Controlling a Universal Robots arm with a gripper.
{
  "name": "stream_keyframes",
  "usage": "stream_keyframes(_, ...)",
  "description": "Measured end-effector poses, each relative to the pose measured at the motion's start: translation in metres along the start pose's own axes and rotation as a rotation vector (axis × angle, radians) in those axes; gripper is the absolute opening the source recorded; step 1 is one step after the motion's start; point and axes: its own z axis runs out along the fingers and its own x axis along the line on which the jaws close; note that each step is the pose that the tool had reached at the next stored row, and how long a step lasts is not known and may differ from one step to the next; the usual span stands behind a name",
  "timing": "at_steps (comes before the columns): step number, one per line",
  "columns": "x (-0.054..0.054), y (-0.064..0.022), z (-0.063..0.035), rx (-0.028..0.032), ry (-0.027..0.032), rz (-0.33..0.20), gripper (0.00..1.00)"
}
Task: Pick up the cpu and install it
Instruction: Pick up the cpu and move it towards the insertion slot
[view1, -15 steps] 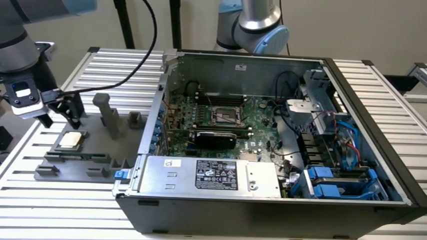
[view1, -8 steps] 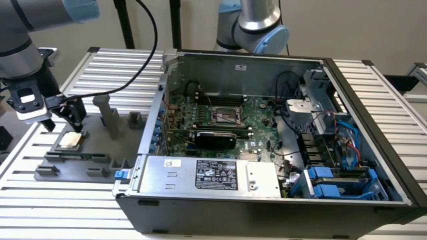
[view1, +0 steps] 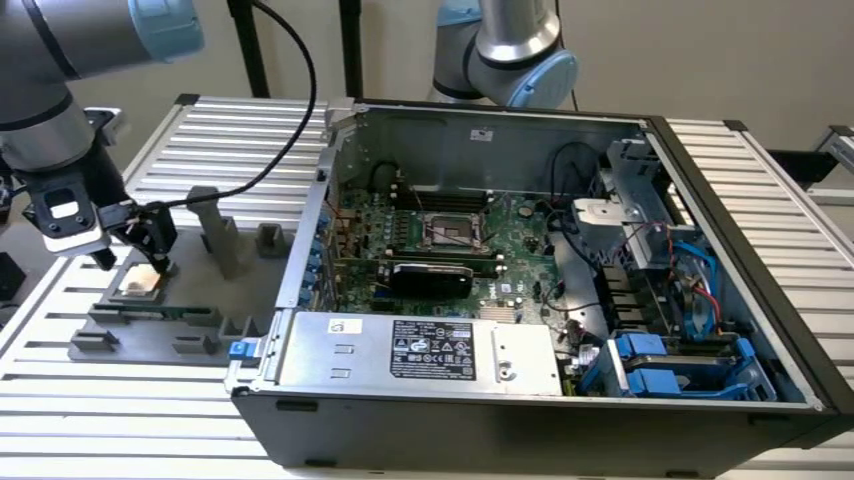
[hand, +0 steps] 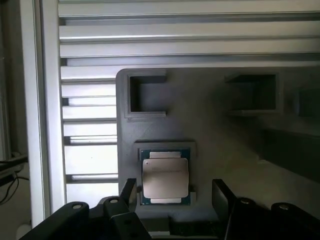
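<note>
Pincer (hand: 174, 191) spread apart either side of cpu (hand: 165, 176) in grey tray (hand: 220, 135), exterior view adding open computer case (view1: 534, 425) alongside

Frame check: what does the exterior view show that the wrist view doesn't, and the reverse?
Exterior view adds: the open computer case, its CPU socket and power supply. Wrist view adds: two empty recesses in the grey holder. Shared: the cpu seated in the holder, with the open gripper straddling it, not touching.
</note>
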Motion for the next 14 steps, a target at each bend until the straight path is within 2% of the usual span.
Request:
stream_keyframes(8,0.000,-0.0002,0.0141,0.0002,0.0021,0.001,0.71)
stream_keyframes(14,0.000,-0.0003,0.0179,0.0032,0.0150,0.001,0.71)
